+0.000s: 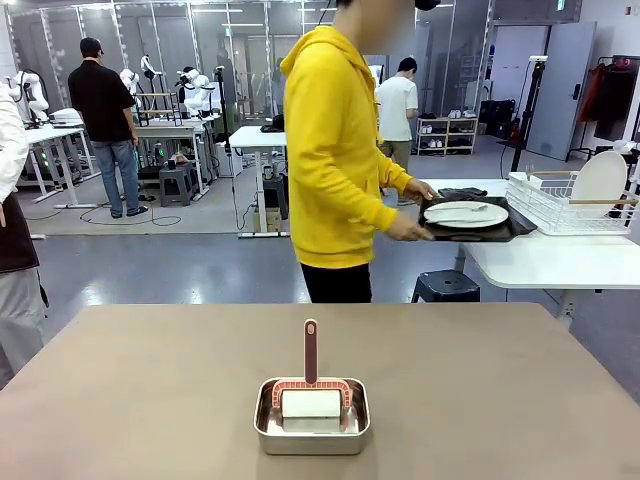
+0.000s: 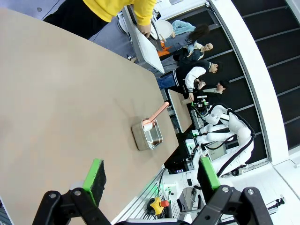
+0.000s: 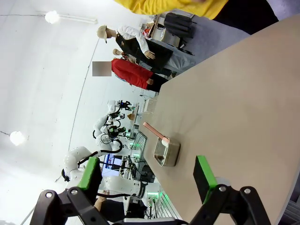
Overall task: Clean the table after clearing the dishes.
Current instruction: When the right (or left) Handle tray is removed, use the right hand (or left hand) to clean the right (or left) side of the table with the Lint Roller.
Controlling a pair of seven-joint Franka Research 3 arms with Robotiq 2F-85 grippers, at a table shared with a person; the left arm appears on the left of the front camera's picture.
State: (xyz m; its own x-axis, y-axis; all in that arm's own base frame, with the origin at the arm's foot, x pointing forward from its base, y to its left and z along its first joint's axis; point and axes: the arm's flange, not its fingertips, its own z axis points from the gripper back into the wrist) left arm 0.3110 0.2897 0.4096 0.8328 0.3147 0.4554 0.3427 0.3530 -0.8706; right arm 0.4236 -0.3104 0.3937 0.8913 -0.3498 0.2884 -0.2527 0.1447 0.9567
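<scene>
A round white plate [image 1: 466,214] on a dark brown tray [image 1: 518,227] is held by a person [image 1: 335,150] far behind the small steel pan [image 1: 311,418] set on the wide brown worktop [image 1: 130,390]. The left hand [image 2: 150,174] and the right hand [image 3: 146,173] are spread wide, with nothing pinched.

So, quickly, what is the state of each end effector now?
Left end effector: open, empty.
Right end effector: open, empty.
Person's hands: holding a dark tray with a plate.

The brown-taupe table [image 1: 150,380] spans the lower half of the frame. A small rectangular steel pan [image 1: 265,428] sits on it at lower centre. At the right edge, mid-height, a white table [image 1: 545,265] carries a wire rack [image 1: 550,205]. A dark tray [image 1: 500,232] is at its left end, resting or held just above.
</scene>
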